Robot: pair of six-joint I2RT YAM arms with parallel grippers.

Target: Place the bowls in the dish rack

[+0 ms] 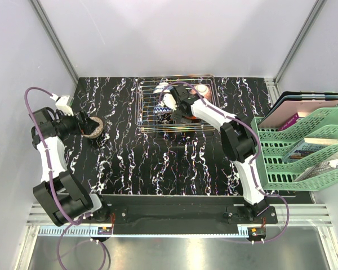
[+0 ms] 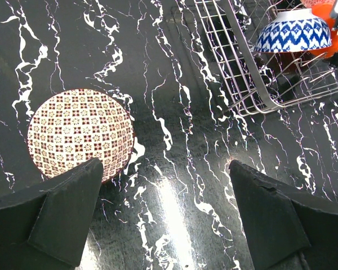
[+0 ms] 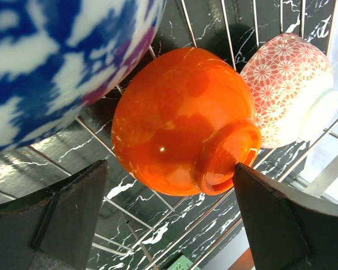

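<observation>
Left gripper (image 2: 164,166) jaws were wide, empty; brown-checked round mat lay flat just ahead of one finger, outside the silvery wire dish rack (image 2: 236,73). Right gripper (image 3: 170,166) jaws wide in rack, glossy orange bowl (image 3: 169,118) between them, seemingly unclamped. Next probably: move right gripper off orange bowl.

The black, white-veined surface (image 1: 158,157) carries the wire dish rack (image 1: 148,122) at its far middle, a checkered mat (image 2: 79,135) lying flat on the left, and, seemingly at its right edge, green stacked trays (image 1: 304,152).
</observation>
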